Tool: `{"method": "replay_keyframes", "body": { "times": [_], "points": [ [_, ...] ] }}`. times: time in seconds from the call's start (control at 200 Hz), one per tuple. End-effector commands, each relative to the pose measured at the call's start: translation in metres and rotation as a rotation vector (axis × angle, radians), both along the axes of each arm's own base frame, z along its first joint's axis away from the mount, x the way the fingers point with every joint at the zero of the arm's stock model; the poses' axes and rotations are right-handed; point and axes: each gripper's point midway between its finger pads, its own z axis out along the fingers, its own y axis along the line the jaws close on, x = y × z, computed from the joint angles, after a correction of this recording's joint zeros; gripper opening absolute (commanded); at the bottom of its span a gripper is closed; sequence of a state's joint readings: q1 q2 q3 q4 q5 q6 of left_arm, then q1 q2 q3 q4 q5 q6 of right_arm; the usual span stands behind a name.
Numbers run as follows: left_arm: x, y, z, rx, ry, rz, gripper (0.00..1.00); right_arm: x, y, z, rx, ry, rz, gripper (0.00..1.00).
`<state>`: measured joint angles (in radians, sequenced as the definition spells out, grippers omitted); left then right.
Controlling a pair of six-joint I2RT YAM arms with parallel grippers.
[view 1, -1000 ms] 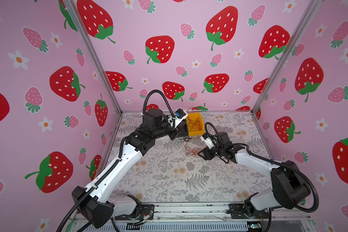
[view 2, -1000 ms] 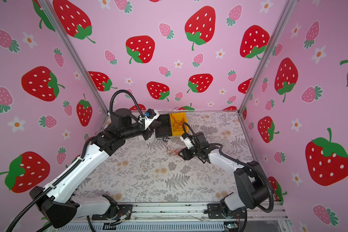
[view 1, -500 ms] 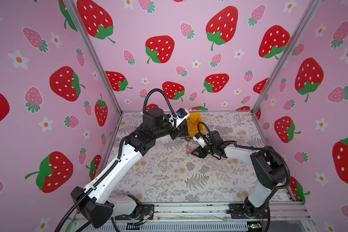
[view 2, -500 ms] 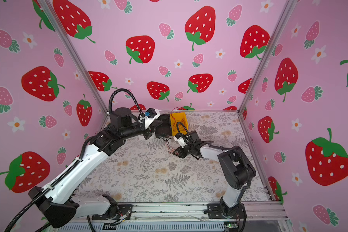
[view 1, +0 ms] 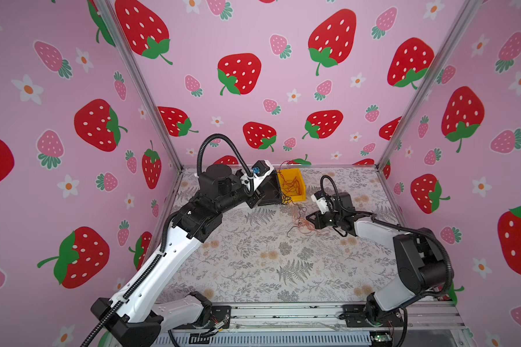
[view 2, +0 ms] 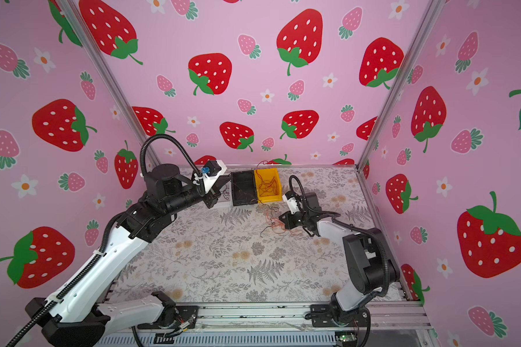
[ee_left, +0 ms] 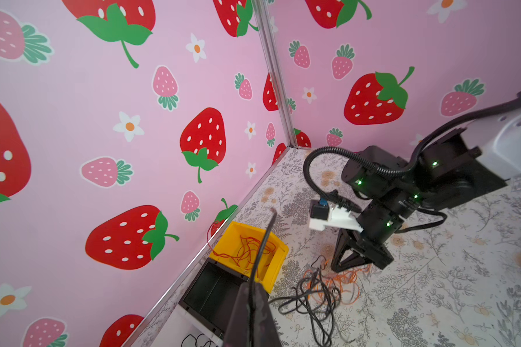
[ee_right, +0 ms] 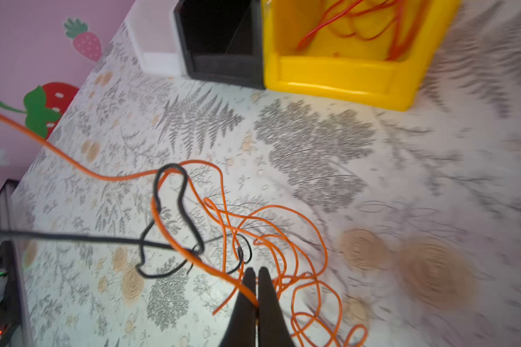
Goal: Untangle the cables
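The left claw [ee_left: 253,288] is pinching a black cable [ee_left: 264,240], hard to see from above; the right claw [ee_right: 255,270] is pinching an orange cable [ee_right: 103,178], clearest in its wrist view.

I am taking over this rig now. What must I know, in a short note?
Grippers: left gripper shut on a black cable near the black bin; right gripper shut on an orange cable in the tangle on the table.
Done: red cables lie in the yellow bin.
Left: orange and black strands are intertwined; separate them.
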<state>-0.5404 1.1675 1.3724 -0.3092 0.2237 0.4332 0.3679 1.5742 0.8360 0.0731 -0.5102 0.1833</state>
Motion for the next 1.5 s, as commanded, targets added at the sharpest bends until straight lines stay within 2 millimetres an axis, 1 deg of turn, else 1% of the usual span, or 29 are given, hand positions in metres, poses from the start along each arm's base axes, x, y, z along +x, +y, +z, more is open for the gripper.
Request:
{"method": "replay_keyframes", "body": {
  "times": [0.0, 0.045, 0.1, 0.22, 0.42, 0.525, 0.575, 0.67, 0.765, 0.805, 0.845, 0.875, 0.94, 0.96, 1.015, 1.1, 1.205, 1.276, 1.366, 1.496],
  "points": [
    [0.007, 0.021, 0.009, -0.029, -0.032, 0.088, 0.00, 0.008, -0.049, -0.009, -0.090, 0.048, -0.159, 0.00],
    [0.007, 0.027, 0.011, -0.044, -0.033, 0.103, 0.00, 0.010, -0.065, -0.014, -0.114, 0.063, -0.202, 0.00],
    [0.008, 0.034, 0.014, -0.060, -0.035, 0.125, 0.00, 0.011, -0.081, -0.018, -0.148, 0.080, -0.239, 0.00],
    [0.007, 0.050, 0.019, -0.076, -0.045, 0.162, 0.00, 0.013, -0.106, -0.029, -0.233, 0.109, -0.292, 0.00],
    [0.004, 0.069, 0.025, -0.082, -0.062, 0.207, 0.00, 0.020, -0.133, -0.037, -0.304, 0.147, -0.359, 0.00],
    [0.006, 0.084, 0.028, -0.086, -0.066, 0.256, 0.00, 0.024, -0.149, -0.039, -0.317, 0.169, -0.401, 0.00],
    [0.009, 0.092, 0.027, -0.090, -0.050, 0.280, 0.00, 0.026, -0.154, -0.038, -0.329, 0.170, -0.412, 0.00],
    [0.013, 0.100, 0.017, -0.089, -0.008, 0.302, 0.00, 0.030, -0.166, -0.035, -0.348, 0.164, -0.445, 0.00],
    [0.018, 0.107, 0.008, -0.079, 0.020, 0.331, 0.00, 0.034, -0.172, -0.032, -0.364, 0.164, -0.454, 0.00],
    [0.021, 0.113, 0.003, -0.063, 0.027, 0.362, 0.00, 0.034, -0.177, -0.032, -0.384, 0.167, -0.467, 0.00],
    [0.023, 0.119, 0.002, -0.057, 0.030, 0.386, 0.00, 0.036, -0.180, -0.032, -0.399, 0.167, -0.475, 0.00],
    [0.025, 0.128, 0.002, -0.057, 0.032, 0.429, 0.00, 0.037, -0.184, -0.032, -0.412, 0.167, -0.483, 0.00],
    [0.024, 0.134, 0.003, -0.064, 0.035, 0.436, 0.00, 0.039, -0.188, -0.034, -0.438, 0.169, -0.483, 0.00],
    [0.023, 0.135, 0.005, -0.064, 0.032, 0.439, 0.00, 0.041, -0.189, -0.034, -0.443, 0.167, -0.483, 0.00],
    [0.018, 0.128, 0.007, -0.068, 0.029, 0.388, 0.00, 0.043, -0.188, -0.034, -0.441, 0.164, -0.474, 0.00],
    [0.013, 0.123, 0.013, -0.087, 0.021, 0.357, 0.00, 0.041, -0.183, -0.034, -0.422, 0.165, -0.461, 0.00],
    [0.011, 0.120, 0.024, -0.111, 0.008, 0.336, 0.00, 0.038, -0.185, -0.034, -0.429, 0.169, -0.467, 0.00],
    [0.009, 0.121, 0.034, -0.115, -0.017, 0.337, 0.00, 0.036, -0.195, -0.036, -0.468, 0.169, -0.505, 0.00],
    [0.011, 0.129, 0.047, -0.098, -0.057, 0.380, 0.00, 0.029, -0.209, -0.043, -0.524, 0.203, -0.538, 0.00],
    [0.016, 0.137, 0.052, -0.067, -0.068, 0.423, 0.00, 0.030, -0.220, -0.051, -0.543, 0.236, -0.566, 0.00]
  ]
}}
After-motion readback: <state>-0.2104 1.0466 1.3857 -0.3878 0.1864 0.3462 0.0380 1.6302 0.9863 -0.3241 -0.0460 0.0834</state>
